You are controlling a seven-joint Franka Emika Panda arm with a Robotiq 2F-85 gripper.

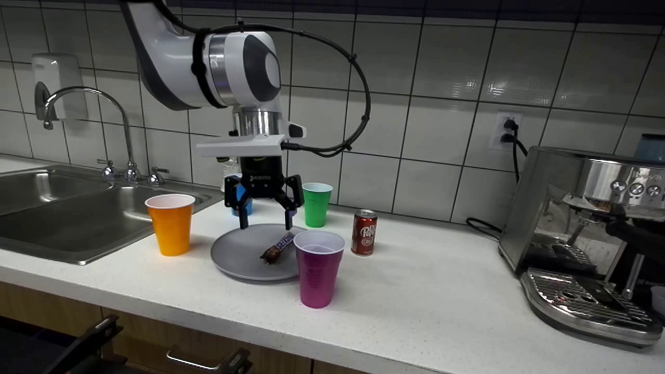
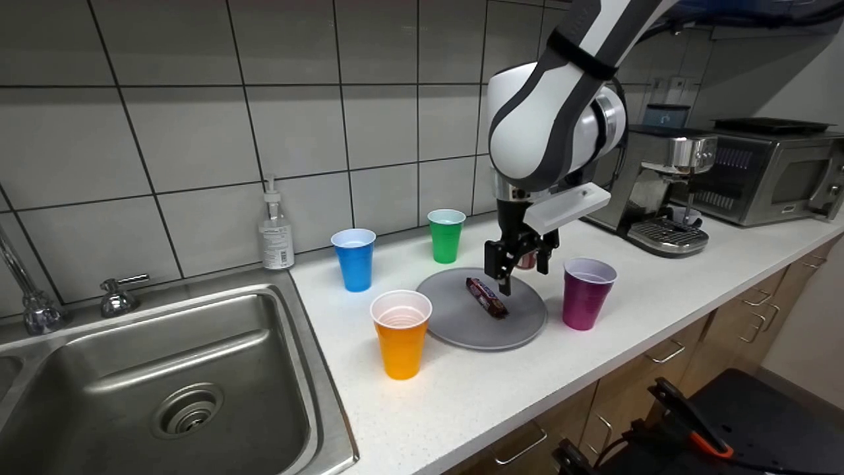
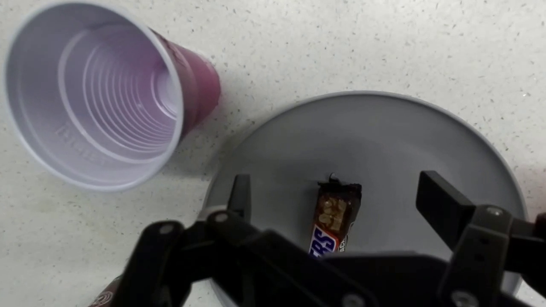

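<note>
One brown-wrapped Snickers candy bar (image 2: 486, 298) on one flat, round gray plate (image 2: 452, 316)

Left to right in an exterior view, a shiny metal sink (image 2: 86, 402) comes first, then one clear plastic pump bottle (image 2: 275, 237) at its back corner. Next, on the white speckled tabletop (image 2: 428, 409), are a blue plastic cup (image 2: 355, 264) and an orange plastic cup (image 2: 401, 342). The orange cup's pale inside shows; the blue cup's bottom is hidden. Then comes a green plastic cup (image 2: 446, 239), and after it the plate, holding the bar. The long bar lies on a slant, one end to the far left, the other to the near right. In the wrist view its brown end points to the top. The black two-fingered tool (image 2: 524, 280) hangs above the plate, its fingers spread wide. One red metal soda can (image 1: 364, 232) shows partly behind it. Further right is a purple plastic cup (image 2: 587, 298), which makes four cups, all standing up; in the wrist view you see down to its pale bottom.
</note>
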